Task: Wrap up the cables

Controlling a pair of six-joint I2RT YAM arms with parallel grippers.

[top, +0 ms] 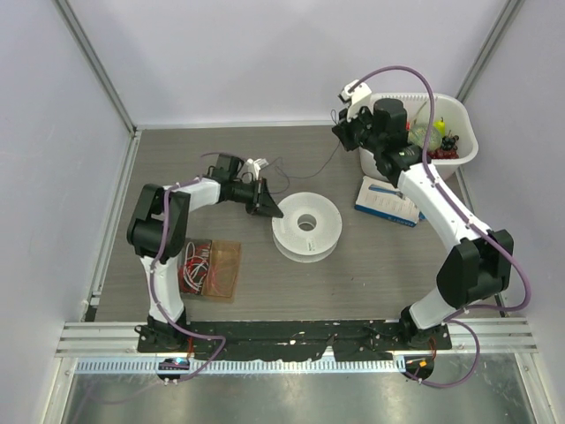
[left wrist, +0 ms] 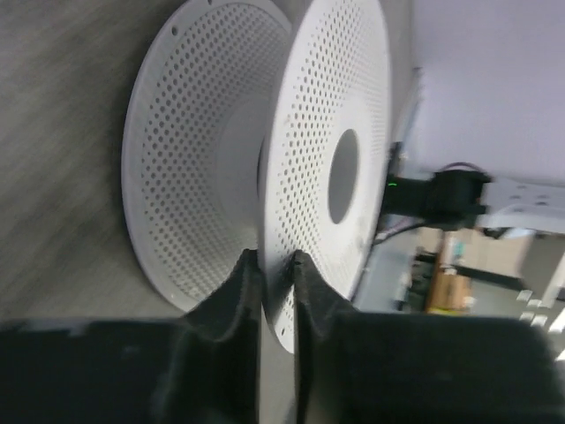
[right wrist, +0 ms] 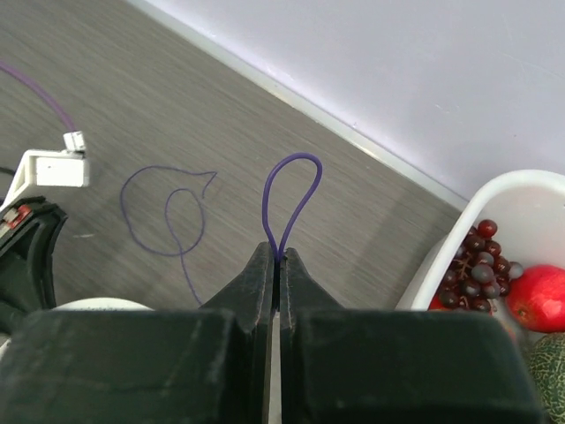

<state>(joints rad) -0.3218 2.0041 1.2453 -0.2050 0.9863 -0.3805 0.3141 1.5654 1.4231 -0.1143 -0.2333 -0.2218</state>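
Observation:
The white perforated spool (top: pixel 306 225) lies flat at mid-table. My left gripper (top: pixel 268 208) is at its left rim; in the left wrist view (left wrist: pixel 274 258) its jaws are shut on the edge of the spool's upper flange (left wrist: pixel 331 115). The thin dark wire (top: pixel 322 165) lies in loose curls on the table behind the spool and runs up to my right gripper (top: pixel 342 134). In the right wrist view that gripper (right wrist: pixel 275 252) is shut on the wire, a small loop (right wrist: pixel 292 196) sticking out past the tips, with more curls (right wrist: pixel 168 216) on the table.
A white basin (top: pixel 466 150) of fruit stands at the back right, its rim (right wrist: pixel 494 190) close to my right gripper. A blue-and-white box (top: pixel 388 201) lies in front of it. A clear box of red wires (top: pixel 212 268) sits at the front left. Walls enclose the table.

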